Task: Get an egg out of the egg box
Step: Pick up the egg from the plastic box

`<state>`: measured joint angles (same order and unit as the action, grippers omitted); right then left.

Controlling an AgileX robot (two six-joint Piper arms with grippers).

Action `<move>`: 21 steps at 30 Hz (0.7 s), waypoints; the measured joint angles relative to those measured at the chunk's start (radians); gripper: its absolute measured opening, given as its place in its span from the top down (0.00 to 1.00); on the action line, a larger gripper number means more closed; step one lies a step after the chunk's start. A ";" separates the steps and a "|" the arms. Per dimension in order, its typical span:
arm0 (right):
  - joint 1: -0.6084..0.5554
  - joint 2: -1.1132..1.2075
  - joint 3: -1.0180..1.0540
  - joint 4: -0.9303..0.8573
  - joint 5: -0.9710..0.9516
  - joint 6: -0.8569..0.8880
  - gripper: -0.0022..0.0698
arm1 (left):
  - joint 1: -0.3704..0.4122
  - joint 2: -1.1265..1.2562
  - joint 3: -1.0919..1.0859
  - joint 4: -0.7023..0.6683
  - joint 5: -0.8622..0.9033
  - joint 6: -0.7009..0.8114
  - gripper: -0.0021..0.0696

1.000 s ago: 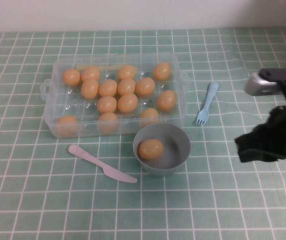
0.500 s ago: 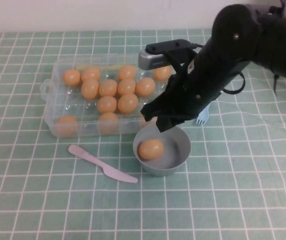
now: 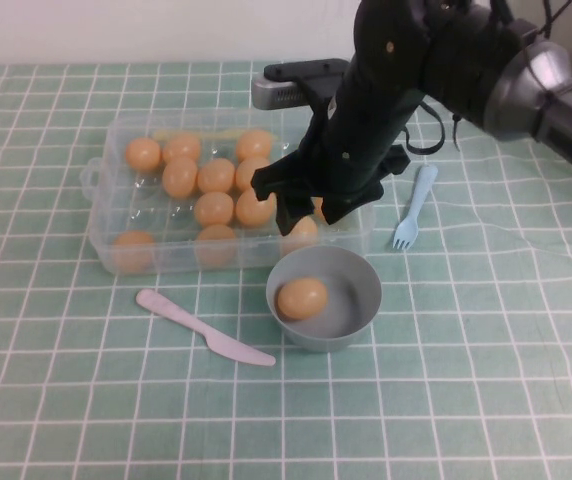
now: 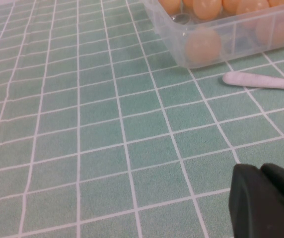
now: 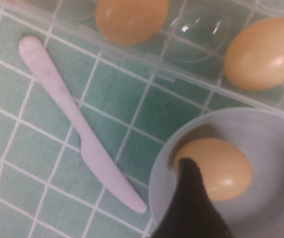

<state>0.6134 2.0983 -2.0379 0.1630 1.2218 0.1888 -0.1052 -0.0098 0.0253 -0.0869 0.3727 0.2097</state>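
Note:
The clear egg box [image 3: 106, 235] stands at the back left of the table and holds several orange-tan eggs [image 3: 216, 175]. One more egg [image 3: 301, 298] lies in the grey bowl [image 3: 364, 290] just in front of the box. My right gripper [image 3: 309, 215] hangs over the box's near right part, open, its two black fingers apart above an egg [image 3: 302, 230] by the front wall, with nothing held. In the right wrist view one finger [image 5: 194, 201] overlaps the egg [image 5: 226, 168] in the bowl [image 5: 276, 148]. My left gripper [image 4: 263, 198] is shut, low over bare cloth, away from the box [image 4: 241, 34].
A pink plastic knife [image 3: 201, 328] lies in front of the box, left of the bowl. A light blue fork [image 3: 413, 208] lies right of the box. The green checked cloth covers the table, and the right arm's body hides the box's far right eggs.
The right arm swung in from the right edge to above the box's near right part. Its gripper went from shut to open. The egg in the bowl stayed put.

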 joint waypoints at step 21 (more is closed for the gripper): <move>-0.006 0.153 -0.098 -0.024 -0.074 0.229 0.35 | 0.000 0.000 0.000 0.000 0.000 0.000 0.98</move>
<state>0.6073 2.2511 -2.1357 0.1389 1.1480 0.4183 -0.1052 -0.0098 0.0253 -0.0869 0.3727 0.2097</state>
